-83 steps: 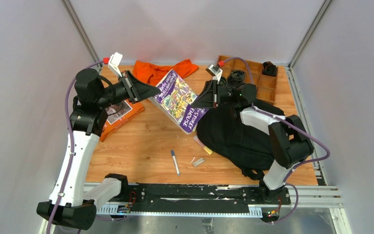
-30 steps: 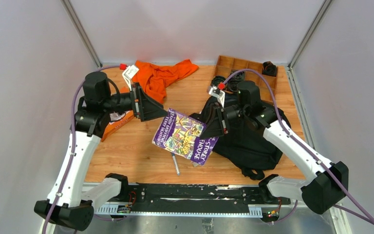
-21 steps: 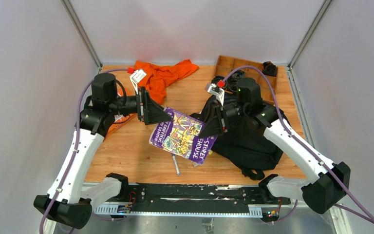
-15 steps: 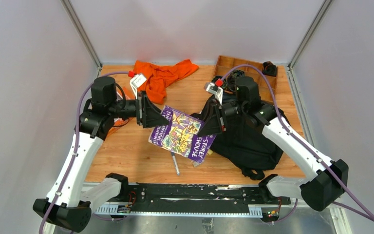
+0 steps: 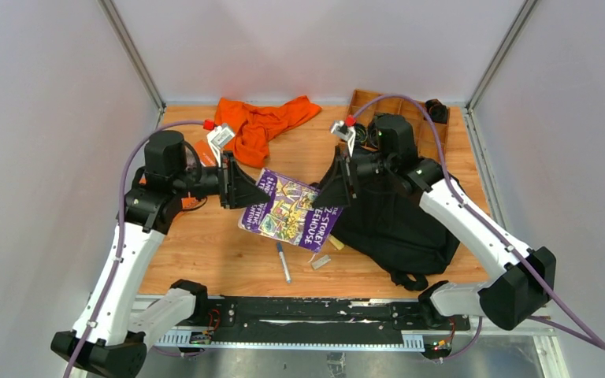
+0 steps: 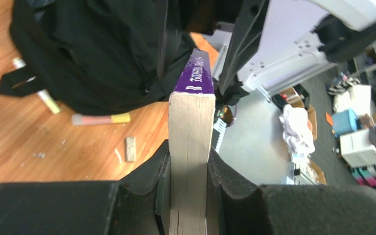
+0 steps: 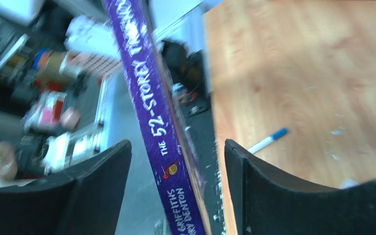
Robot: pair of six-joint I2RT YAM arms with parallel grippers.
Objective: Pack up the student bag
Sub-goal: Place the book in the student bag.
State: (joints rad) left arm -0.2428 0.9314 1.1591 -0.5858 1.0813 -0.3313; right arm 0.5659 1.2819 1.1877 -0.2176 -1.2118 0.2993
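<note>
Left pincer [image 6: 188, 164] is clamped on the page edge of the purple book [image 5: 287, 213], pads pressed against both covers. Right pincer [image 7: 176, 156] stands spread, and the book's spine runs between its fingers with a gap on either side, no contact. The book hangs tilted above the table [image 5: 205, 252], with a pen [image 5: 283, 261] lying just beside its near edge. The student bag [image 5: 394, 224] lies on the table's right side, right next to the book, under the right arm.

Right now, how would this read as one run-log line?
left gripper: shut on purple book | right gripper: open, straddling its spine | student bag: on table, book not yet inside
</note>
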